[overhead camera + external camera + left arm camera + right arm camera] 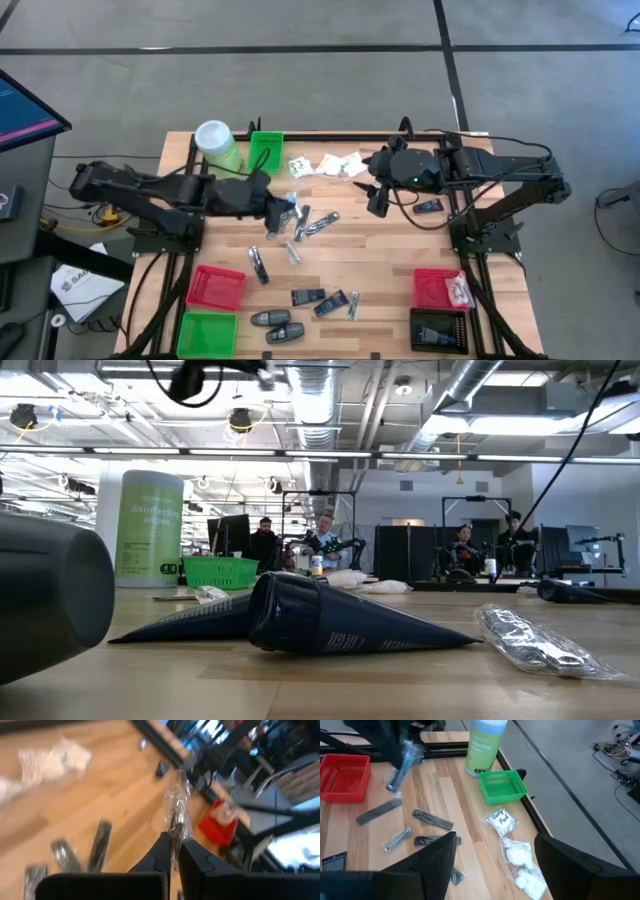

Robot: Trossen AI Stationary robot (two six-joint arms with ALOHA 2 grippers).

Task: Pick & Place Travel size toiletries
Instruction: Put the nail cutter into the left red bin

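Pinched between our left gripper's (170, 851) closed fingers above the table's (390, 262) middle, a light, crinkly, slippery clear packet (177, 817) is dangling by its end, while our right gripper (492, 852) is hovering partly open over the white sachets (517, 852).

Down at table level, a dark blue-black packet (340, 622) lies across the middle of the wooden table (400, 685), tapering to a point on the right. Just right of it sits a clear crinkly packet (535, 643) with something silvery inside. A big dark rounded shape (45, 600) fills the left edge, too close to identify. Further back stands the tall green canister (150, 528), a green bin (220, 571) beside it. People sit at desks beyond.
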